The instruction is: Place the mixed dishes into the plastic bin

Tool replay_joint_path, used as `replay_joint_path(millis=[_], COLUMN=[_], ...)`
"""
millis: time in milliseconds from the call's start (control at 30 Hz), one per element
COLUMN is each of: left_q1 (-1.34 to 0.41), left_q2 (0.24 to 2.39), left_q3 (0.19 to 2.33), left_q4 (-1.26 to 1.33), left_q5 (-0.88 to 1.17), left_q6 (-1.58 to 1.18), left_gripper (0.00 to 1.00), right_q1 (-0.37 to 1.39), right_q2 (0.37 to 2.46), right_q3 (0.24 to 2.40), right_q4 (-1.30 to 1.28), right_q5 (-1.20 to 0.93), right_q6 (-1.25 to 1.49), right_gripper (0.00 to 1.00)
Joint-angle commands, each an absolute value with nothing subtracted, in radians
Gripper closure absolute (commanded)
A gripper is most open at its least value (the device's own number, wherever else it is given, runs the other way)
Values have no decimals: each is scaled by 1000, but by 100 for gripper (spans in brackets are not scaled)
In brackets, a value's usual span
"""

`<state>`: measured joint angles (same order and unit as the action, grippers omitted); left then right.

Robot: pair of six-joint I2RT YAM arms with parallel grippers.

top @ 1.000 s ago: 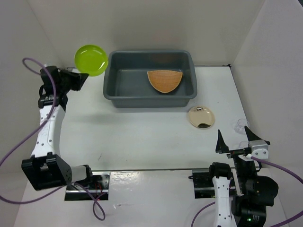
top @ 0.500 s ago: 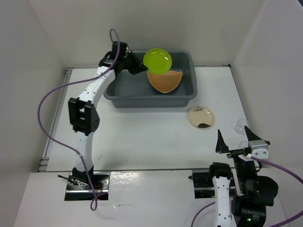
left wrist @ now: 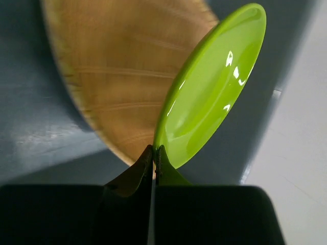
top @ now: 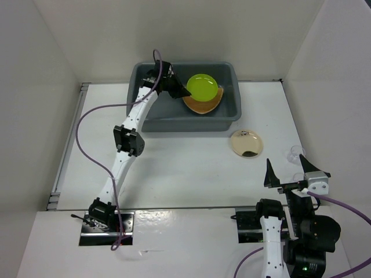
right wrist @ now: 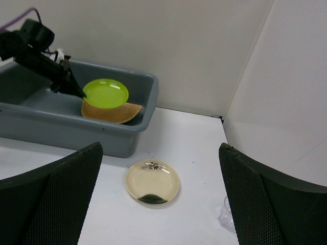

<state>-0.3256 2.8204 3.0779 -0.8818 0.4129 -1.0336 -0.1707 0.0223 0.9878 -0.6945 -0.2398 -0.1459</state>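
One glossy round plate (top: 202,86) over woven tray (top: 203,108)

1. You are looking at a small plate (top: 202,86) that is glowing glossy lime green, with white highlights glinting on it.
2. The basket tray (top: 204,106) is showing orange-tan, with a fine woven grain and paler bands running across it.
3. The plastic bin (top: 174,120) is reading as plain dark grey.
4. The round plate (top: 246,143) is shining cream-gold, with a dark painted patch sitting at one edge.
5. The cup (top: 294,153) is looking clear, almost colourless against the white table (top: 174,162).
6. The left gripper (left wrist: 155,155) is showing black, and the right gripper (right wrist: 160,148) is showing black with a fine mesh pattern on its fingers (right wrist: 51,204).
7. A purple cable (top: 79,134) is trailing along the left arm (top: 118,168), whose links are showing white and whose joints are showing black.
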Motion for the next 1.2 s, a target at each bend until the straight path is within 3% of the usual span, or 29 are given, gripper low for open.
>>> replay_joint_path(millis=[0, 200, 333, 467, 533, 567, 633, 767, 900, 1067, 1167], left_q1=[-330, -330, -330, -321, -310, -310, -310, -310, -389, -576, -722], left_q2=[2882, 2939, 2951, 2939, 2915, 2895, 2806, 2595, 2459, 2538, 2609], left_q3=[3128, 3137, 3137, 3137, 3137, 3137, 3137, 3137, 3137, 3137, 3137], left_q4=[-911, -885, -874, -845, -845, -845, -845, -755, -837, -1164, -1295], left_q5=[478, 505, 514, 537, 546, 519, 480, 485, 474, 541, 436], left_q6=[-1063, -1094, -1094, -1094, -1094, -1083, -1054, -1045, -916, -795, -752], left_gripper=[100, 99, 90, 54, 41, 23, 5, 0, 0, 0, 0], right_q1=[-178, -178, -178, -178, -178, -178, -178, -178, -178, -187, -187], right_q2=[32, 32, 32, 32, 32, 32, 32, 41, 41, 41, 41], right_q3=[985, 985, 985, 985, 985, 985, 985, 985, 985, 985, 985], right_q4=[-660, -660, -660, -660, -660, -660, -660, -660, -660, -660, -660], right_q5=[-230, -230, -230, -230, -230, -230, -230, -230, -230, -230, -230], right_q6=[-132, -132, -132, -132, -132, -132, -132, -132, -132, -132, -132], right_gripper=[2, 2, 2, 2, 2, 2, 2, 2, 2, 2, 2])
